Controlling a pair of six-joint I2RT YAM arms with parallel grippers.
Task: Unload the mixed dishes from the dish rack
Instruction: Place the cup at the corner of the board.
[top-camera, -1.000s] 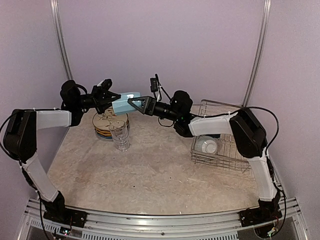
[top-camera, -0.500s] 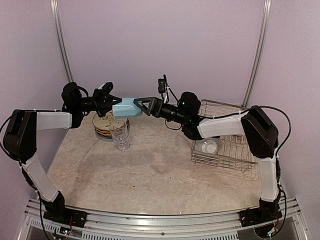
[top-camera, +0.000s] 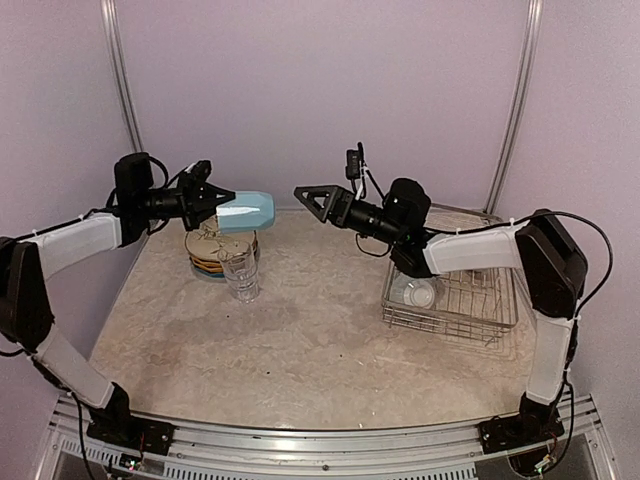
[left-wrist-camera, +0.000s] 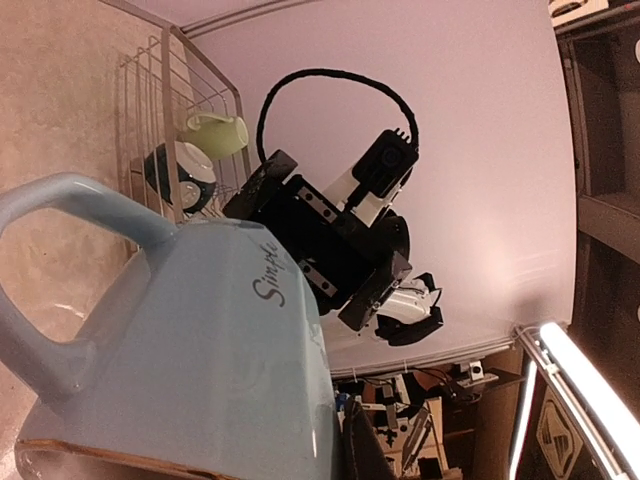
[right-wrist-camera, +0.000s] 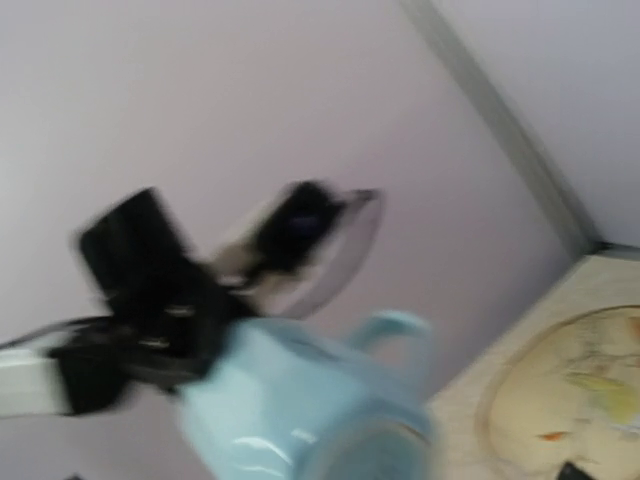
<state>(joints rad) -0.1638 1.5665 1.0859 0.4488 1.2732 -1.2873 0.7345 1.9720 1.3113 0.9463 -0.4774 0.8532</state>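
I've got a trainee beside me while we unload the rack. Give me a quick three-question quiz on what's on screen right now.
1. True or false: the right gripper is closed on the light blue mug.
2. What stands just beside the stack of plates? A: a clear glass tumbler. B: a fork. C: a kettle.
3. Fill in: the left wrist view shows a pale green mug and a teal-and-white bowl sitting in the ____.

Key:
1. False. The left gripper holds the mug; the right one is open and apart from it.
2. A.
3. dish rack.
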